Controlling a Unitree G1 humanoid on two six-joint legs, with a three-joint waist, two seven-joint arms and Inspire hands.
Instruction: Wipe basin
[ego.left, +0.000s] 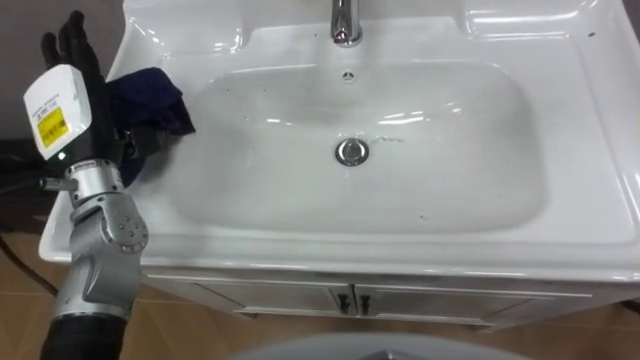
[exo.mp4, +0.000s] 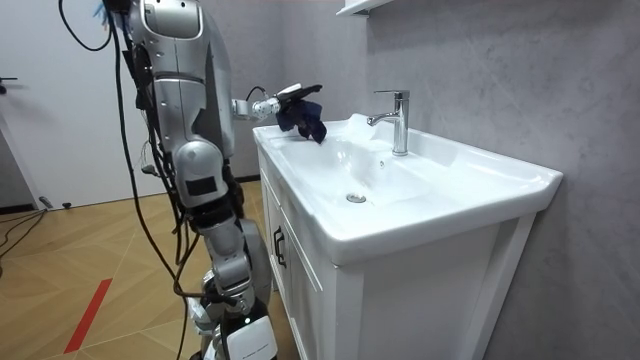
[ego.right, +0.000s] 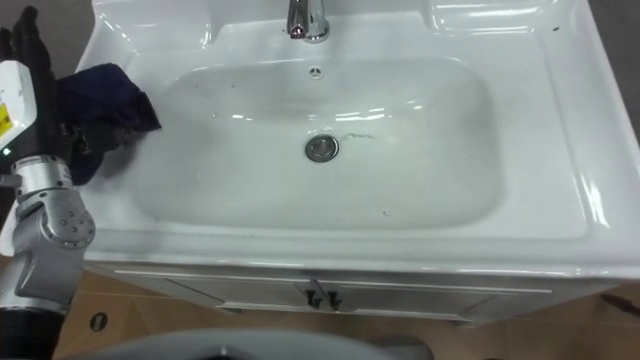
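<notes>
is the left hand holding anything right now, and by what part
Probably the dark blue cloth, by its bunched top: it hangs below the left hand over the basin's left rim. The hold itself is hidden.

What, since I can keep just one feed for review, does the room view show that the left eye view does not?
The room view adds the tap's spout, the grey wall and the robot standing at the cabinet's front. The left eye view adds thin dark marks beside the drain. Both share the white basin, the dark cloth on its rim and the left robot hand at the cloth.
</notes>
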